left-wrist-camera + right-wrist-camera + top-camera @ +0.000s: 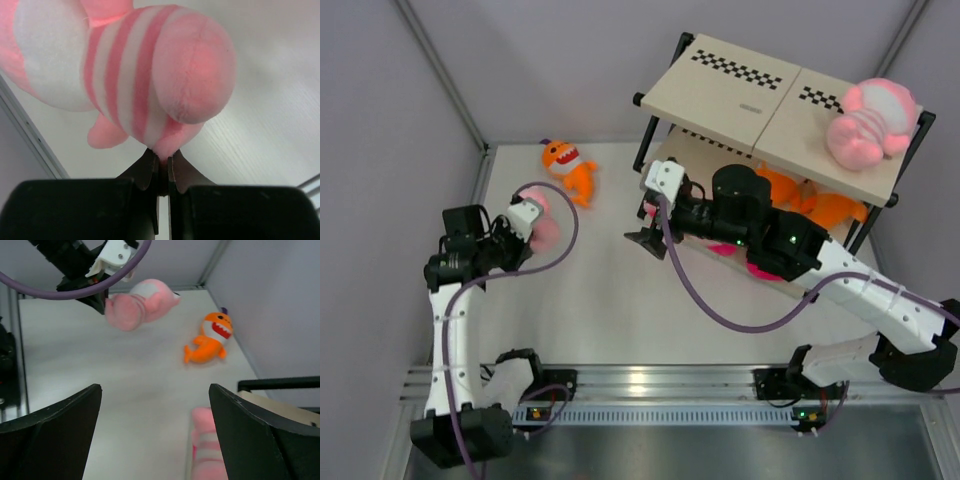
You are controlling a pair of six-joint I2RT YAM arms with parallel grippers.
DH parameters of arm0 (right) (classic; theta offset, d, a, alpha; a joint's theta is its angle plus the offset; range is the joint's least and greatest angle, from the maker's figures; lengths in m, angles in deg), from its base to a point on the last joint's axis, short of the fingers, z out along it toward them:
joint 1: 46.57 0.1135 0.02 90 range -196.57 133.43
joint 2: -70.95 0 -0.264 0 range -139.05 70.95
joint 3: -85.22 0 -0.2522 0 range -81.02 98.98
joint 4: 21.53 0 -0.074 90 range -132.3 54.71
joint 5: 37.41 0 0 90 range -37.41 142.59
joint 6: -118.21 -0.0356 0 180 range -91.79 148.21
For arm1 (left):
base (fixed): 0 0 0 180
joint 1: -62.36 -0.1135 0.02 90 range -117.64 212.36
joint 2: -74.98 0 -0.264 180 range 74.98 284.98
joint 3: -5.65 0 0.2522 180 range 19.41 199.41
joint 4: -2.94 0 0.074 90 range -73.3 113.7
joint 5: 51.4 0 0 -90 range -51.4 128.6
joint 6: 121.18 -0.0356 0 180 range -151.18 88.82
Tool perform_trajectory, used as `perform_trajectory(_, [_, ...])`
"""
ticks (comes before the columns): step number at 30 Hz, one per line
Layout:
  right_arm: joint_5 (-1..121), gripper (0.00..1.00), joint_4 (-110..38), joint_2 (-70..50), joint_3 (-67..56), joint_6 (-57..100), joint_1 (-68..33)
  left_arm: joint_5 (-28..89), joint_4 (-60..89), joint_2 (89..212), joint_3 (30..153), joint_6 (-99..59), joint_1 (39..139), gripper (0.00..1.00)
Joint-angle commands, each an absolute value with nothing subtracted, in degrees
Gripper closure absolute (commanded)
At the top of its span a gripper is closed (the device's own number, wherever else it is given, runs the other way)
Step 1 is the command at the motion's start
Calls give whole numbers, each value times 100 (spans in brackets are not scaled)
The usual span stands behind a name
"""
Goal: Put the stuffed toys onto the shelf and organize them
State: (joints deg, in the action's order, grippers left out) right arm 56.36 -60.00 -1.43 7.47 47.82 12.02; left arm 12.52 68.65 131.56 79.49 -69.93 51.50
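- Now the left tool (163,165) is clamped on a fold at the underside of a pink striped plush (150,75), its fingers nearly together. It holds the plush clear of the counter (610,290), at the 9 o'clock side of the top view.
- In the left wrist view the plush's long axis runs crosswise to the fingers, with one end out to each side. Which end is the head I cannot tell.
- The shelf (710,100) lies at 2 o'clock from that plush, well apart, with the right arm between them.
- The right tool (155,395) is spread wide and holds nothing. It hangs just off the shelf's 9 o'clock end, facing the held plush.
- So the right arm is much nearer the shelf and the left is nearer the load. I judge the move needs either a long left reach toward 2 o'clock or a pass across.
- A second pink plush (868,125) lies at the 3 o'clock end of the top board. Orange fish (825,208) and magenta toys (760,268) show under that board.
- A loose fish (570,168) lies on the counter at 1 o'clock from the left tool, near it and not yet shelved.
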Motion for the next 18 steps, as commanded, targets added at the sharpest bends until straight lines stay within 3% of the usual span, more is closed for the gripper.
perform_trajectory(1, [6999,11,-5385,-331,687,4561,1450,504,7883,12466,7918,-7293,5128,100])
perform_trajectory(13, [6121,11,-5492,-771,654,4482,1689,81,8631,11602,8269,-7459,5137,100])
perform_trajectory(18, [7250,12,-4111,-911,-121,4245,1689,-217,8702,11480,8296,-7469,5137,100])
